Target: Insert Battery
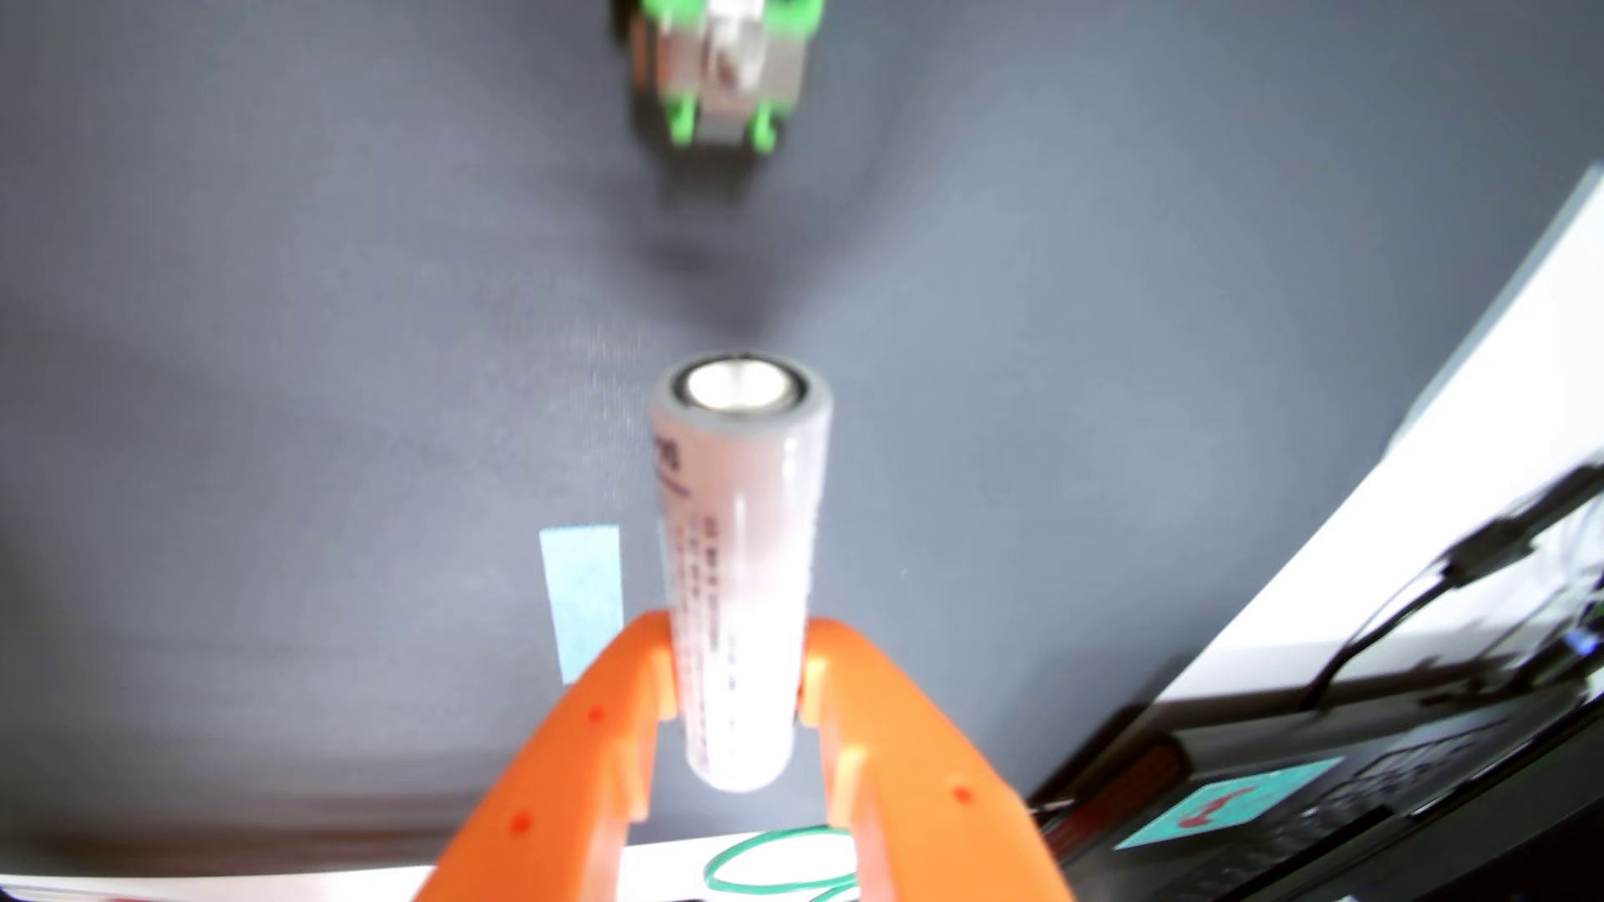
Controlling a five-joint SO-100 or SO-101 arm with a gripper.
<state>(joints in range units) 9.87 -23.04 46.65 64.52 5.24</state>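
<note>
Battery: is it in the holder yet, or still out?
Out. The battery is clamped between the orange gripper fingers, while the green-clipped holder sits apart at the wrist view's top edge.

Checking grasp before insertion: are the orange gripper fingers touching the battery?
Touching. The wrist view shows both orange fingers pressed against the sides of the white cylindrical battery, no gap visible.

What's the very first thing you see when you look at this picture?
A big white battery stands out in the middle of the wrist view, squeezed between the bright orange gripper coming up from the bottom edge. Far off at the top sits a blurry green and silver holder on the grey mat.
</note>
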